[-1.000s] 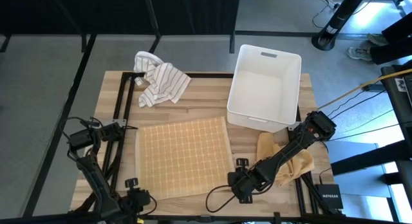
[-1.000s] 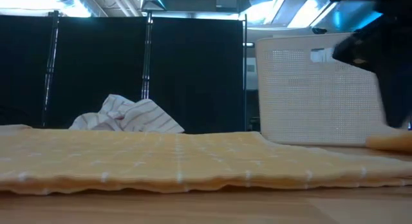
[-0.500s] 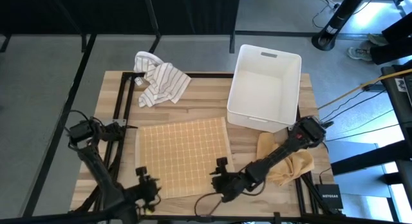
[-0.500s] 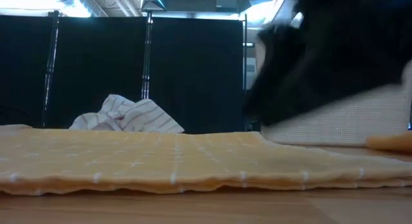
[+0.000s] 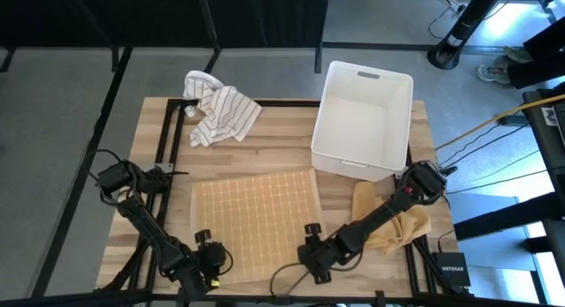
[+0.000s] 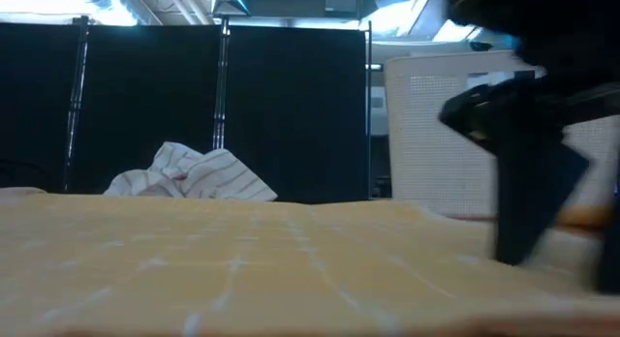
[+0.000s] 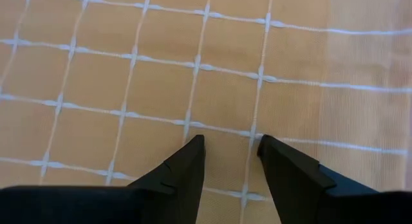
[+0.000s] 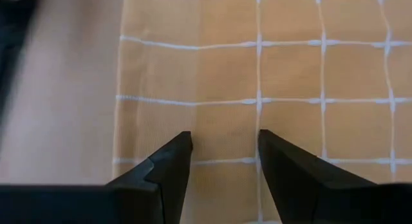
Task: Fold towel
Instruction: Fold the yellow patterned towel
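An orange towel (image 5: 256, 220) with a white grid lies spread flat on the wooden table. My left gripper (image 5: 210, 257) stands open over its near left corner, and the left wrist view shows the open gripper (image 7: 230, 143) on gridded cloth (image 7: 161, 89). My right gripper (image 5: 311, 252) stands open over the near right corner. In the right wrist view it (image 8: 224, 137) is just inside the towel's side edge (image 8: 121, 89). In the low view it (image 6: 528, 182) looms dark over the towel (image 6: 242, 269). My left gripper has its two open fingertips (image 7: 193, 147) down at the towel's top face near the near left corner, slanting down from the table's left. Nothing is between the fingers. My right gripper has its open fingertips (image 8: 183, 141) at the towel's top face near the near right corner, slanting down from the right. No cloth is pinched between them.
A white bin (image 5: 364, 122) stands at the far right. A crumpled striped cloth (image 5: 221, 113) lies at the far left. Another orange cloth (image 5: 393, 220) lies bunched at the right, under my right arm. Black frame rails run along the table's edges.
Both grippers have sunk onto the towel's near corners, the left going toward the table's right edge and the right toward the left edge. The towel has shifted a little toward the near edge; in the low view its near edge now covers the strip of table seen before.
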Action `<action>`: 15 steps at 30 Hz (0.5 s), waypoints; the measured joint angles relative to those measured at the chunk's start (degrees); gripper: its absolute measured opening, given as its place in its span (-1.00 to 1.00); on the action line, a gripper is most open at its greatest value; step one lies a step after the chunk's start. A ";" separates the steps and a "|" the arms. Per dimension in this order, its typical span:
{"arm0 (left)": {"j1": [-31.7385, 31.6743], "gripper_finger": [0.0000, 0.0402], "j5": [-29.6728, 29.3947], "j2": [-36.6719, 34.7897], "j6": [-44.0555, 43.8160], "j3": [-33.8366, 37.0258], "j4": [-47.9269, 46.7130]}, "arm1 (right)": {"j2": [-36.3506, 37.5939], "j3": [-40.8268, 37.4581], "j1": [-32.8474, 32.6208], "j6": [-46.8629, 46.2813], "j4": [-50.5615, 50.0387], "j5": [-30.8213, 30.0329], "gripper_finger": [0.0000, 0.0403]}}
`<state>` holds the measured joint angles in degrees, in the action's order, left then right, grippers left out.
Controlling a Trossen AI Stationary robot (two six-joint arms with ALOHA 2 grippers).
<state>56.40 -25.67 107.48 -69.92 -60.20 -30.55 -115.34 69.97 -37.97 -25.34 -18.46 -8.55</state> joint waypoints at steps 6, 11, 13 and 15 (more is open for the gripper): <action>-1.34 -0.26 3.92 -2.87 4.20 -3.31 -6.74 | 5.60 -0.10 -1.49 1.17 -5.59 -0.07 -0.08; -1.74 -0.26 1.07 -7.91 6.46 -6.17 -14.60 | 12.50 2.19 -0.99 2.45 -11.73 -6.43 -0.08; -1.85 -0.26 -2.74 -9.24 7.72 -5.87 -17.80 | 14.19 2.14 -0.54 4.25 -12.76 -10.55 -0.08; -2.38 -0.26 -5.65 -10.05 7.75 -5.55 -21.00 | 15.19 2.30 0.01 5.75 -12.70 -14.32 -0.08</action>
<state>54.03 -31.31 97.44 -62.17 -65.75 -51.55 -100.15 72.28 -37.96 -19.59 -31.16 -22.87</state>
